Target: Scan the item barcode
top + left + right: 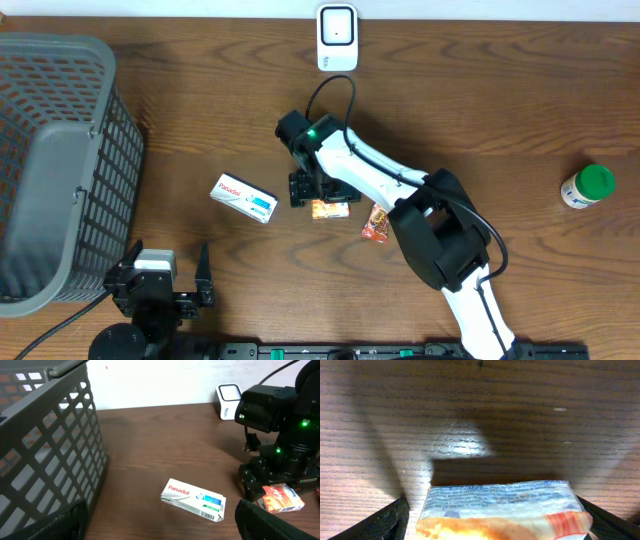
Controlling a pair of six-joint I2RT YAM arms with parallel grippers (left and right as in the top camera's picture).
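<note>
Panadol box [193,501]: red "Panadol" lettering, clearest in left wrist view.
Orange packet [500,510]: fine print unreadable; lies flat between the spread, unclenched fingers of the right gripper [497,525].
Left gripper [167,530]: spread, empty.
Scanner [337,37]: fully seen overhead, well apart from the packet.

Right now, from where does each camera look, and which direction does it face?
Overhead: above the table, facing straight down on the basket, scanner, Panadol box and orange packet; the left arm and right arm show.
Left wrist: well above the table, facing across it to the scanner and the right arm; its own fingers fill the lower corners.
Right wrist: just above the table, facing down at the orange packet; its fingers flank it.
Shared: all three show the orange packet.
</note>
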